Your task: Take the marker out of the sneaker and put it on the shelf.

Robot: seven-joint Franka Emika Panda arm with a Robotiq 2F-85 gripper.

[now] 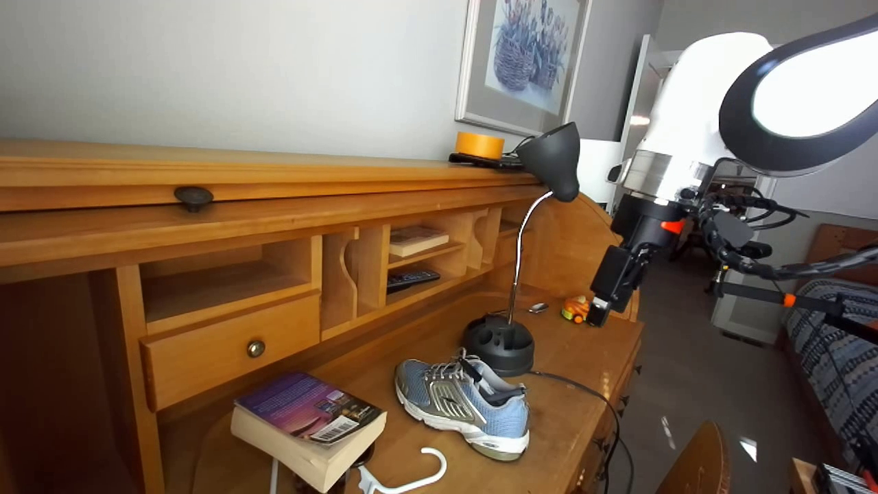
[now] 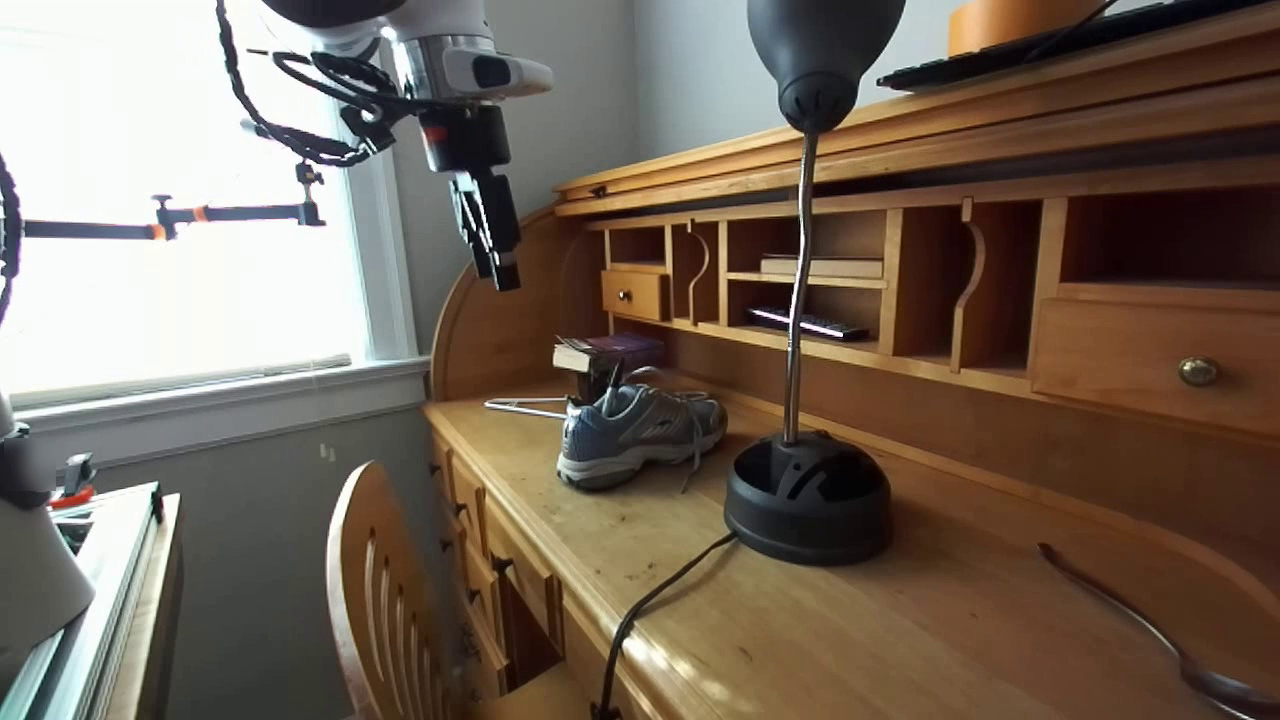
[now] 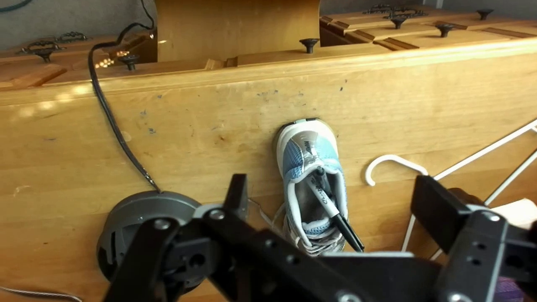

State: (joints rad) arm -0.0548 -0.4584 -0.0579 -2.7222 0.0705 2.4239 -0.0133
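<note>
I am in a home, in what looks like a bedroom. In an exterior view a bed (image 1: pixel 840 248) with a patterned blanket (image 1: pixel 831 343) stands across the floor (image 1: pixel 693 384) from the wooden table (image 1: pixel 562 412), which has small drawers (image 1: pixel 230 353), a lamp (image 1: pixel 552 159) standing on it and a chair (image 1: pixel 699 465) beside it. A framed picture (image 1: pixel 528 58) of flower baskets hangs on the wall (image 1: pixel 240 75). I also see everyday belongings: a sneaker (image 1: pixel 456 405), a purple paperback (image 1: pixel 309 418), a clothes hanger (image 3: pixel 394 158). Bright daylight fills the window (image 2: pixel 170 290).

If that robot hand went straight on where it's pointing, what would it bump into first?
Probably the sneaker, perhaps first the marker sticking out of it: in the wrist view both lie ahead of the open hand, though depth is unclear.
</note>
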